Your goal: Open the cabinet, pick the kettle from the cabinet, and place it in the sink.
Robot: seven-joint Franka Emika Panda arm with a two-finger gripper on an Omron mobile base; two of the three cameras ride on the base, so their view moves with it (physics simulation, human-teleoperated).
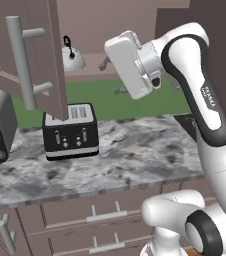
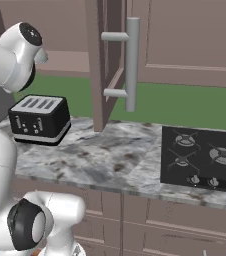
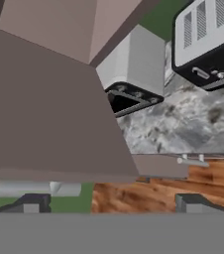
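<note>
Up above the marbled bench [image 1: 135, 150] the cabinet [image 1: 32, 55] door stands swung out, its long grey bar handle [image 1: 22, 62] facing us, and the white arm [image 1: 200, 95] is raised in front of the opening. Back on the cabinet shelf sits the little kettle [image 1: 73, 59], upright and untouched, above the black toaster [image 1: 69, 131]. Jaws are spread wide, gripping nothing, fingertips [image 3: 34, 202] apart under the door's edge.
</note>
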